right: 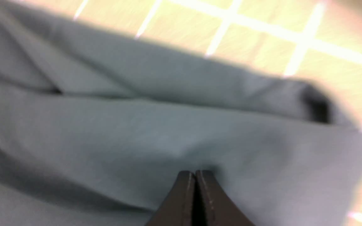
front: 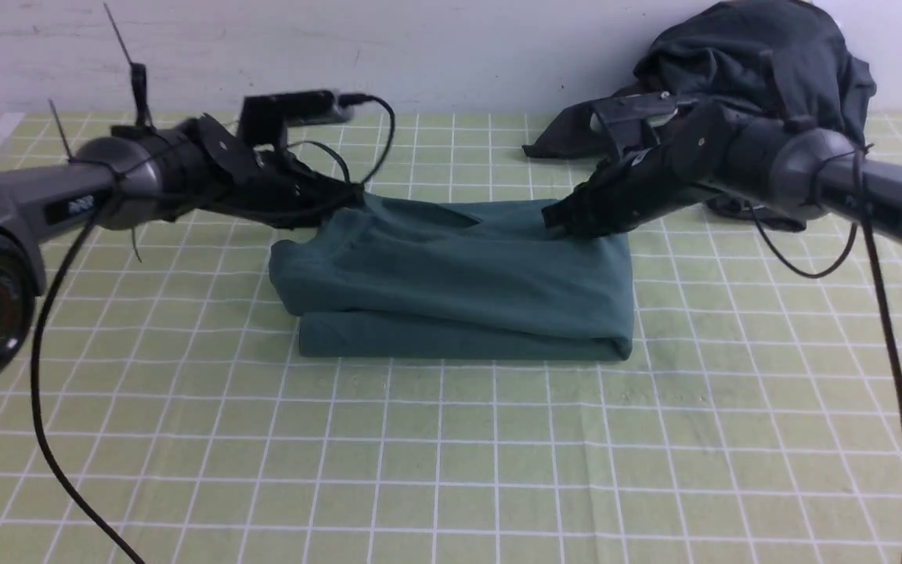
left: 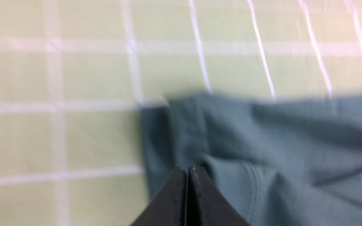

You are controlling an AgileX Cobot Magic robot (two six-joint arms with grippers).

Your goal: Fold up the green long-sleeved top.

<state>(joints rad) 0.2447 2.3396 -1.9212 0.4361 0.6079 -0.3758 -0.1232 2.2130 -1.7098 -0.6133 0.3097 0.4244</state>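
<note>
The green long-sleeved top (front: 459, 282) lies folded into a thick rectangle in the middle of the table, its doubled edge facing the front. At the top's far left corner my left gripper (front: 353, 196) is shut. The left wrist view shows its tips (left: 187, 169) pressed together right over a seam of the teal cloth (left: 278, 141), with no fold visible between them. Over the top's far right edge my right gripper (front: 553, 219) is also shut. In the right wrist view its tips (right: 195, 172) rest against the smooth cloth (right: 137, 131).
A heap of dark charcoal garments (front: 748, 63) sits at the back right against the wall, just behind my right arm. The yellow-green checked tablecloth (front: 451, 470) covers the table. Black cables hang from both arms.
</note>
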